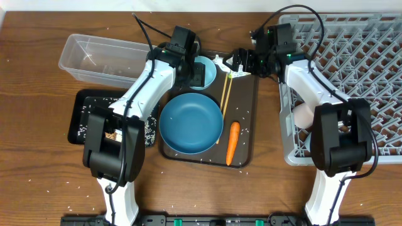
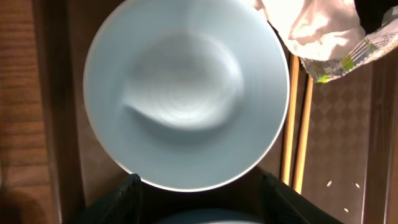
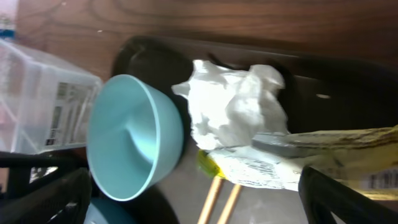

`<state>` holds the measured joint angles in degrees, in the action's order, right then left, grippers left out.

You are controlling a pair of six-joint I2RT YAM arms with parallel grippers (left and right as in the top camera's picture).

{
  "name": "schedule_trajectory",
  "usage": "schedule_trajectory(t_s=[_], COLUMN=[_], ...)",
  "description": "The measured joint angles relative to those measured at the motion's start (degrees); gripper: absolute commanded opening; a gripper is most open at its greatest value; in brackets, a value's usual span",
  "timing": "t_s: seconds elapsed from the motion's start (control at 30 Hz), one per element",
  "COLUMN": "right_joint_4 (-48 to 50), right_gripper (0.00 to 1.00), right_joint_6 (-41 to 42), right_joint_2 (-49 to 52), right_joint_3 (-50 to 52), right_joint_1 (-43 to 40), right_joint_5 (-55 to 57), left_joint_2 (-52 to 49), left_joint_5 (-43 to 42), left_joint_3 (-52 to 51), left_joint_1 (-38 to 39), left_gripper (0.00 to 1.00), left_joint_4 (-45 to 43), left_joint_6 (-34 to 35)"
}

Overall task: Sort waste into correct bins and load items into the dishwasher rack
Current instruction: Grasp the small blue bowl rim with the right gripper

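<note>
While overhead is half hiding the small light-blue bowl point(image 2: 186, 93), I'm seeing it by wrist. Left end effector point(image 2: 204, 186) and right end effector point(image 3: 193, 193) are gaping.

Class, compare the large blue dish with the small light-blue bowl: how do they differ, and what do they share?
The dish is far wider than the bowl. The dish is a deeper, stronger blue, while the bowl is pale. Both are round, empty, upright, and rest on the brown tray.
</note>
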<state>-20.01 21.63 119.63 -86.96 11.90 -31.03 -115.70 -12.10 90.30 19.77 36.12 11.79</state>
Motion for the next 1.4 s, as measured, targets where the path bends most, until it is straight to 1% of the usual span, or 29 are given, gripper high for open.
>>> schedule_trajectory(t_s=[0.07, 0.17, 0.2, 0.3, 0.33, 0.4, 0.53, 0.57, 0.6, 0.83, 0.97, 1.17, 1.23, 1.33, 1.37, 1.4], right_joint_4=[0.59, 1.03, 0.98, 0.63, 0.57, 0.00, -1.11, -1.18, -1.18, -0.39, -0.24, 0.92, 1.11, 1.25, 1.36, 1.68], right_gripper=[0.89, 0.86, 0.85, 0.75, 0.73, 0.66, 0.47, 0.43, 0.42, 0.40, 0.38, 0.36, 0.39, 0.47, 0.52, 0.56], right_joint_6=[-0.09, 0.76, 1.09, 1.99, 2.14, 2.89, 3.80, 3.91, 4.04, 4.39, 4.79, 5.16, 5.20, 5.60, 5.60, 5.60], right_joint_2=[0.00, 0.00, 0.00, 0.00, 0.00, 0.00, 0.00, 0.00, 0.00, 1.16, 3.15, 4.28, 4.28, 4.37, 4.39, 4.39], right_joint_3=[0.00, 0.00, 0.00, 0.00, 0.00, 0.00, 0.00, 0.02, 0.02, 0.00, 0.00, 0.02, 0.02, 0.02, 0.02, 0.02], right_joint_1=[0.48, 2.21, 3.04, 6.34, 7.43, 9.86, 14.08, 14.97, 15.56, 17.88, 17.68, 17.53, 17.53, 17.53, 17.53, 17.53], right_joint_5=[-0.52, 0.42, 1.44, 5.95, 7.26, 10.62, 16.76, 18.12, 19.26, 25.18, 26.25, 26.80, 26.80, 26.77, 26.75, 26.58], left_joint_2=[0.00, 0.02, 0.09, 0.87, 1.51, 3.23, 6.80, 7.30, 7.50, 7.37, 7.37, 7.37, 7.37, 7.37, 7.37, 7.37], left_joint_5=[0.70, 1.05, 1.14, 1.46, 1.57, 1.84, 2.03, 2.03, 2.03, 2.03, 2.03, 2.03, 2.03, 2.03, 2.03, 2.03], left_joint_3=[0.00, 0.00, 0.00, -0.04, -0.07, -0.09, -0.09, -0.09, -0.09, -0.31, -0.33, -0.46, -0.50, -0.50, -0.52, -0.57], left_joint_1=[-0.07, -0.70, -1.07, -3.19, -3.91, -5.22, -6.45, -6.43, -6.43, -6.32, -6.32, -6.32, -6.32, -6.32, -6.32, -6.32], left_gripper=[0.61, 0.60, 0.60, 0.61, 0.61, 0.62, 0.66, 0.67, 0.67, 0.68, 0.73, 0.75, 0.75, 0.75, 0.75, 0.82], left_joint_4=[0.04, 0.46, 0.70, 1.55, 1.95, 3.06, 4.63, 4.98, 5.25, 6.12, 6.36, 6.43, 6.58, 7.15, 7.28, 7.32], left_joint_6=[0.02, 1.25, 1.86, 3.30, 3.45, 3.74, 4.04, 4.09, 4.13, 4.13, 4.20, 4.50, 4.50, 4.50, 4.50, 4.50])
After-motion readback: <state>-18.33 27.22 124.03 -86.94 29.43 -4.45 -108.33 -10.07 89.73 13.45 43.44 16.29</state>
